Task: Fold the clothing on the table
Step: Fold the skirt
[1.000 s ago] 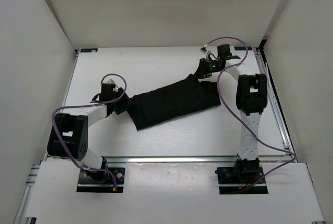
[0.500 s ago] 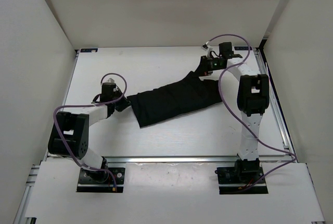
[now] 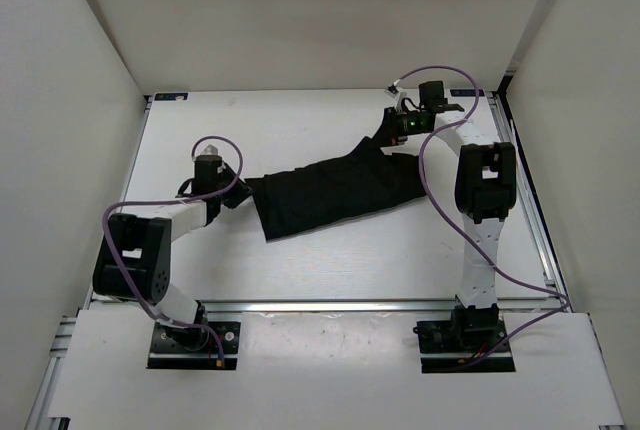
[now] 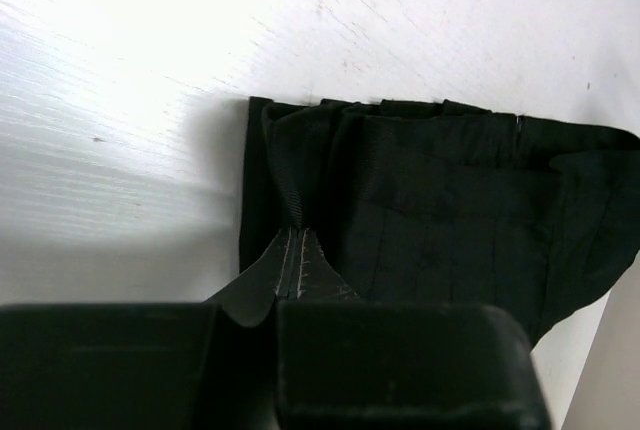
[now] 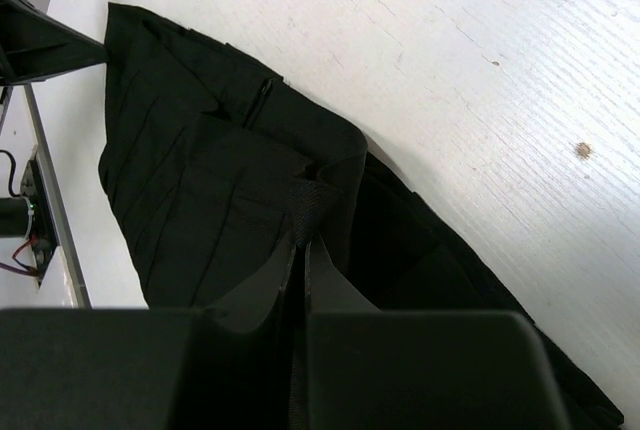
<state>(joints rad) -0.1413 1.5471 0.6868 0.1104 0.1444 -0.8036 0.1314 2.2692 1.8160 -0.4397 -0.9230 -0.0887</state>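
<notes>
From above, the left claw and right claw are each pinching an opposite end of the black pleated clothing, which is lying stretched diagonally across the middle of the white table. Moving both ends together, evenly taut, should give a square fold. The left wrist view is showing that claw clenched on a bunched edge, pleats lying flat beyond. The right wrist view is showing its claw clamping a raised corner.

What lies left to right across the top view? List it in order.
In order: left arm's elbow → left claw → clothing → right arm's elbow. The right claw overlaps the clothing's right end, so it is omitted.
</notes>
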